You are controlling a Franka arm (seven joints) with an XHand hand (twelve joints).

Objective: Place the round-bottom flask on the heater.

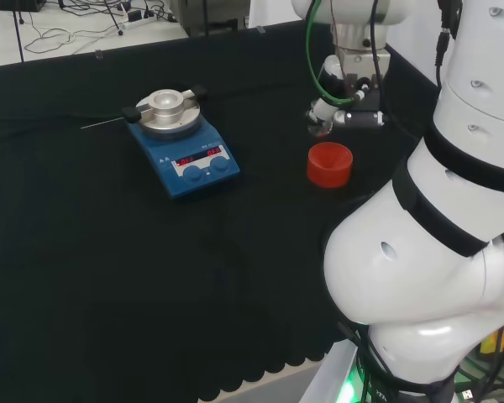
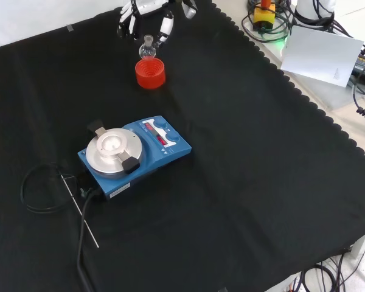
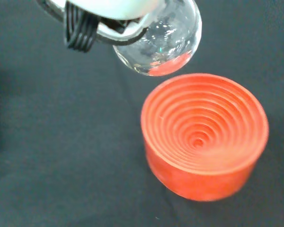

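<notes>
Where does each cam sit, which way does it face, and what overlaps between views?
Head: behind and above the arm's base, looking over white arm links at the bench; hand above the red stand.
Front: opposite side, looking down on the cloth; hand enters at top.
Wrist: at the wrist, looking past the round-bottom flask to the stand.
Shared: head and front both show the heater; all three show the stand.
</notes>
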